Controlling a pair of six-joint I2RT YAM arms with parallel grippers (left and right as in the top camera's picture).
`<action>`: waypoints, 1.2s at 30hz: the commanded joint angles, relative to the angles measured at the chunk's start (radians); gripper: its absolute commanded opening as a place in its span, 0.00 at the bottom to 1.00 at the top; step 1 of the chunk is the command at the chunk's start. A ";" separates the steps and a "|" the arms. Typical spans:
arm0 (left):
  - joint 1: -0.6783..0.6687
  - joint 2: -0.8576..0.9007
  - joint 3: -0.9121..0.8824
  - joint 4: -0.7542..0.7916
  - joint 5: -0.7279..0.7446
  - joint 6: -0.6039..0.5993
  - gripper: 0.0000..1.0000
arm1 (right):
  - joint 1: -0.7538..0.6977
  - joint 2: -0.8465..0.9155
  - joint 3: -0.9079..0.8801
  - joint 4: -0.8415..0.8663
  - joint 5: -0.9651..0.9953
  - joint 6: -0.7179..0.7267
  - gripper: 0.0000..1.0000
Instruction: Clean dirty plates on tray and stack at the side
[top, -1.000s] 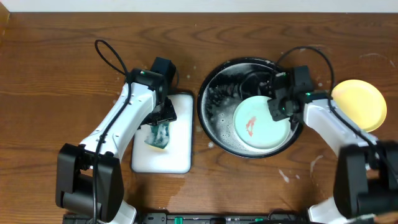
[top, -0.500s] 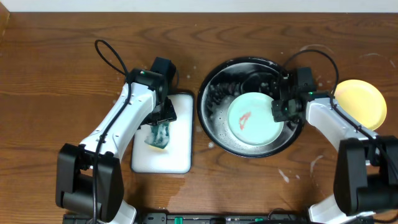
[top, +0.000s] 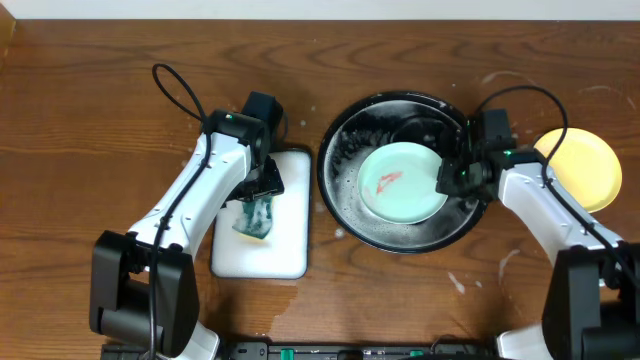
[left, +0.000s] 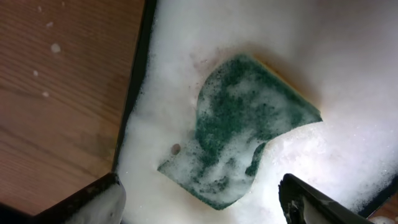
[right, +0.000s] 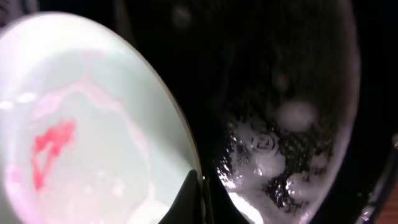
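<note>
A mint-green plate (top: 402, 182) with a red smear lies in the round black tray (top: 345, 210). My right gripper (top: 449, 180) is shut on the plate's right rim; the right wrist view shows the plate (right: 81, 130) and the pinching fingers (right: 198, 199) over the wet tray (right: 292, 124). A yellow plate (top: 582, 168) sits on the wooden tabletop at the far right. My left gripper (top: 256, 200) is open above a soapy green sponge (top: 255, 218); in the left wrist view the sponge (left: 249, 124) lies between and ahead of the fingers (left: 199, 202), untouched. No other mint plate is visible.
The sponge lies in a white rectangular tray (top: 262, 250) full of foam, left of the black tray. Whitish soap streaks (top: 505, 262) mark the brown wood in front of the right arm. The table's far edge runs along the top.
My right gripper has dragged the mint plate leftward and away, from the tray's front right toward its middle. The left arm and sponge have not moved.
</note>
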 joint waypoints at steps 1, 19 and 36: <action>0.000 -0.002 -0.003 0.007 -0.012 0.006 0.81 | 0.020 0.057 -0.001 -0.004 0.005 0.011 0.26; 0.000 -0.001 -0.011 0.013 0.047 0.008 0.98 | 0.022 0.088 -0.044 0.071 -0.004 -0.162 0.19; 0.000 0.000 -0.370 0.533 0.048 0.202 0.41 | 0.015 0.088 -0.099 0.172 -0.002 -0.148 0.01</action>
